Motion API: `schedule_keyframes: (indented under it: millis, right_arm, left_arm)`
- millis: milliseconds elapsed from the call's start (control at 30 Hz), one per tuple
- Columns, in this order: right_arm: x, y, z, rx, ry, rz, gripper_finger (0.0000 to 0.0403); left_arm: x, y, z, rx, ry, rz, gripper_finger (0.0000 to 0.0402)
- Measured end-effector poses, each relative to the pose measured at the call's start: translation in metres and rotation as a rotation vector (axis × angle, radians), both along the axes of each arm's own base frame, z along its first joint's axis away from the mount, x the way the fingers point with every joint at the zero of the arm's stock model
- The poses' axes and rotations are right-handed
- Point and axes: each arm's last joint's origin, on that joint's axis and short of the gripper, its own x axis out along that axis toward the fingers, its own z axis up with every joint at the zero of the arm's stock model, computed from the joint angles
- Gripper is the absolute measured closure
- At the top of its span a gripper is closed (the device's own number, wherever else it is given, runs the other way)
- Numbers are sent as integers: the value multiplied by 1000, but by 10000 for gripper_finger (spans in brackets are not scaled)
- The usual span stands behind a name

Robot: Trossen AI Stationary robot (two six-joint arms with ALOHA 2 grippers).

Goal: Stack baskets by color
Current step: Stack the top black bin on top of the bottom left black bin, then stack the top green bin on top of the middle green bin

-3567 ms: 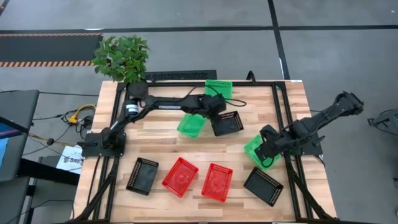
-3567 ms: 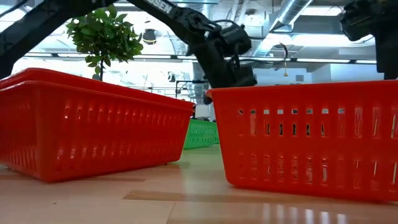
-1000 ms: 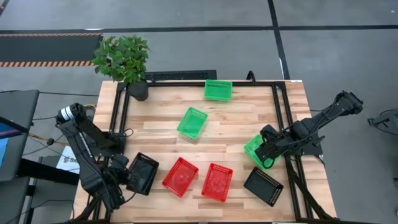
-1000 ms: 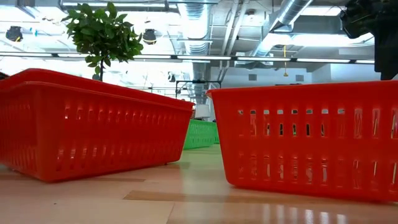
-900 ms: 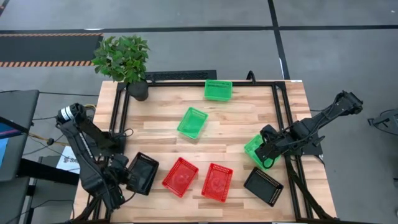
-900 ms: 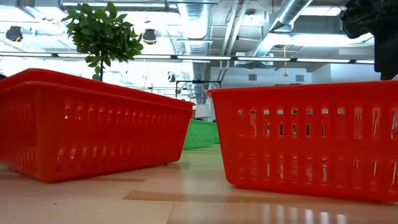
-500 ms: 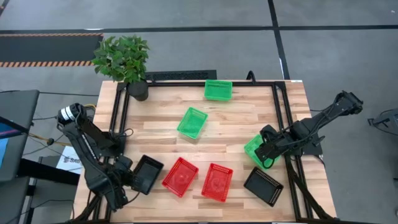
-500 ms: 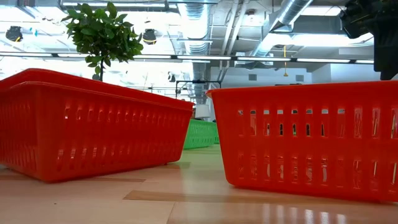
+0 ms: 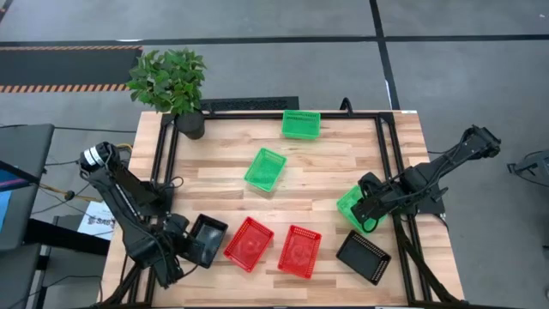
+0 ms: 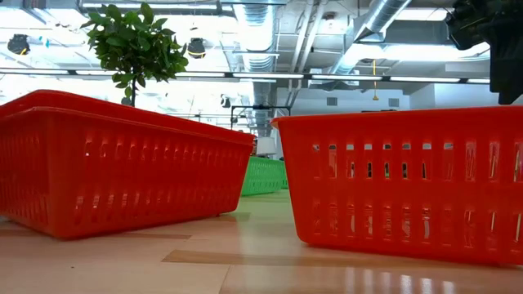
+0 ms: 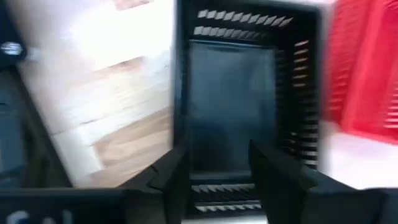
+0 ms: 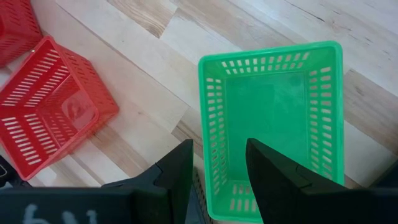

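At lower left of the high view, the left hand hovers above a black basket — fingers apart, seemingly unclamped; the right hand hovers above a green basket — part open.

Left wrist view blurred, black basket smeared, red basket cut off

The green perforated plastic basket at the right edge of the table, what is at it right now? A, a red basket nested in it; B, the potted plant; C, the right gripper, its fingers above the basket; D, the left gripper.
C: the right gripper hovers above the green perforated plastic basket, which is empty; the high view shows the right arm there.
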Motion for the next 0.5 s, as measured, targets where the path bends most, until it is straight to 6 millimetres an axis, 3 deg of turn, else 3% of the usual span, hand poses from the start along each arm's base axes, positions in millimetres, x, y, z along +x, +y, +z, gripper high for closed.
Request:
schedule_keyframes:
  millis: [267,500]
  right_arm:
    - [0,0,0,-4,1,8,233]
    - [0,0,0,-19,-6,7,233]
  left_arm:
    - [6,24,48,-64,-252,82,181]
    - [29,80,100,143,-514,6,187]
